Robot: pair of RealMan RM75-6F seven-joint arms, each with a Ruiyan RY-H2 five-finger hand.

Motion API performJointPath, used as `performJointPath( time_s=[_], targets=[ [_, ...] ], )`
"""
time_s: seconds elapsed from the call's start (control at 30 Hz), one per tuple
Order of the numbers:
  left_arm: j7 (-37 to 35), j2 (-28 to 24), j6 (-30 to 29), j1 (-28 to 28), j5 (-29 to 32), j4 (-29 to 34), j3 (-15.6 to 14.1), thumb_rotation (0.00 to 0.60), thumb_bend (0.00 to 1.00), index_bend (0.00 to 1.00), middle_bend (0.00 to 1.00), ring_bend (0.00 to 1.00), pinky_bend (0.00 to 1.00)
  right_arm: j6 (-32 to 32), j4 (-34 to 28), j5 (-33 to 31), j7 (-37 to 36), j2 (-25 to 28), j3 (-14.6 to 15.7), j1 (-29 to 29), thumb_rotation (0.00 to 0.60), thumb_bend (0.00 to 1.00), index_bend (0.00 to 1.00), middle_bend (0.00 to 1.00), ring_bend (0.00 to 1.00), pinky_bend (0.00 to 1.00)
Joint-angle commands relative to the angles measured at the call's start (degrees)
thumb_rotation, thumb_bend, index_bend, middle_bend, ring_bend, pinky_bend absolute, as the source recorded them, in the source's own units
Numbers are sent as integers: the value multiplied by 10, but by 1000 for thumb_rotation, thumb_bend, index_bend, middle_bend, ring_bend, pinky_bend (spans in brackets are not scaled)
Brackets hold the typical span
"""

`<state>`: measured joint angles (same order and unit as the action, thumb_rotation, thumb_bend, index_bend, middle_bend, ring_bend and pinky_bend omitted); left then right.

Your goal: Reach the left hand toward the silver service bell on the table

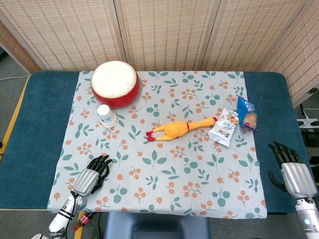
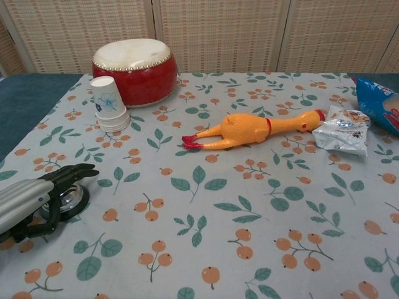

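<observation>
The silver service bell (image 2: 73, 198) on its black base sits near the front left corner of the floral cloth, half covered in the chest view. My left hand (image 2: 30, 198) lies low over it, dark fingers (image 2: 73, 172) stretched out above the dome and the thumb down in front of the base. It holds nothing. From the head view the left hand (image 1: 90, 179) hides the bell. My right hand (image 1: 294, 175) rests over the blue table edge at the far right, fingers apart and empty.
A red drum (image 1: 115, 83) stands at the back left, with stacked paper cups (image 1: 106, 115) in front of it. A yellow rubber chicken (image 1: 177, 129) lies mid-table, and a silver snack packet (image 1: 225, 127) and blue bag (image 1: 247, 113) lie to the right.
</observation>
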<state>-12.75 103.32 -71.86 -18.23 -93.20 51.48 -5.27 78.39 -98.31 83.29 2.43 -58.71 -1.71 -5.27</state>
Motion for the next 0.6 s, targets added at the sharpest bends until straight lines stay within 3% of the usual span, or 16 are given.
performJointPath(
  time_s=[0.03,0.2,0.33,0.43,0.6],
  targets=[
    [13,-29,-42,1,-7,32,13,600,1000,0,0,0,90,0,0,-1,-2,1,-1,0,600,381,13,0,0,92],
    [85,-139,-92,11,-18,140,17,600,1000,0,0,0,125,-1,1,-10,-1,-1,-6,-2,600,381,13,0,0,92],
    [130,-238,-101,39,9,241,9,600,1000,0,0,0,165,-2,0,-12,7,-5,-6,-3,600,381,13,0,0,92],
    [144,-283,-97,49,40,302,17,600,1000,3,1,9,190,-3,1,-10,10,-7,-4,-3,600,381,14,0,0,92],
    [168,-318,-84,61,62,316,14,600,1000,25,37,23,196,-8,0,-16,16,-7,-5,-5,600,381,14,0,0,92]
  ],
)
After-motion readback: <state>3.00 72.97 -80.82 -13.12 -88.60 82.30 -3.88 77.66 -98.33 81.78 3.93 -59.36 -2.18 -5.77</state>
